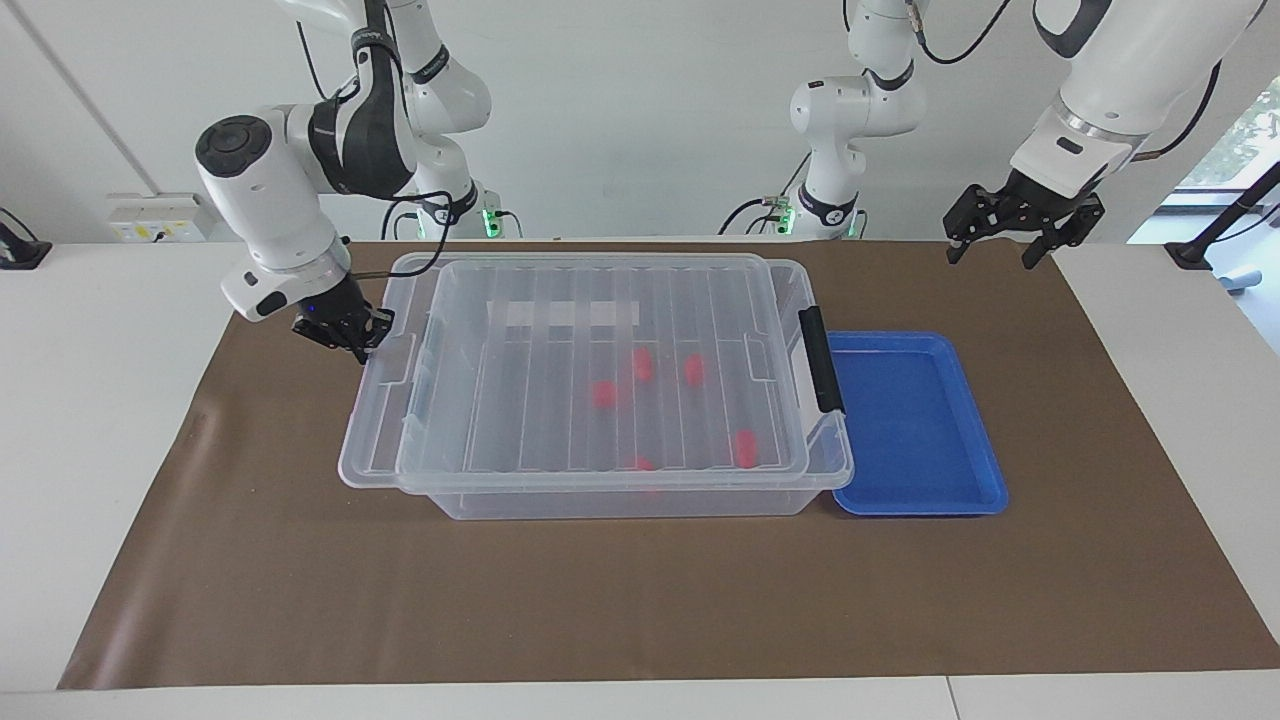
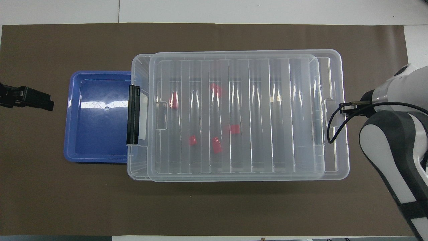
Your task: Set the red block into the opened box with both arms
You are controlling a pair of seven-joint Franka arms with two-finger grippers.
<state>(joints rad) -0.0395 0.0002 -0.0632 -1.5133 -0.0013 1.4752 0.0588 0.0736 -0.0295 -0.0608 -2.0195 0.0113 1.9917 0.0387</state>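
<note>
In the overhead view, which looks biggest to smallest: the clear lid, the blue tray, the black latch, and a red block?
1. Ribbed clear plastic lid
2. Shallow blue plastic tray
3. Black end latch
4. Small red plastic block, seen through the lid
</note>
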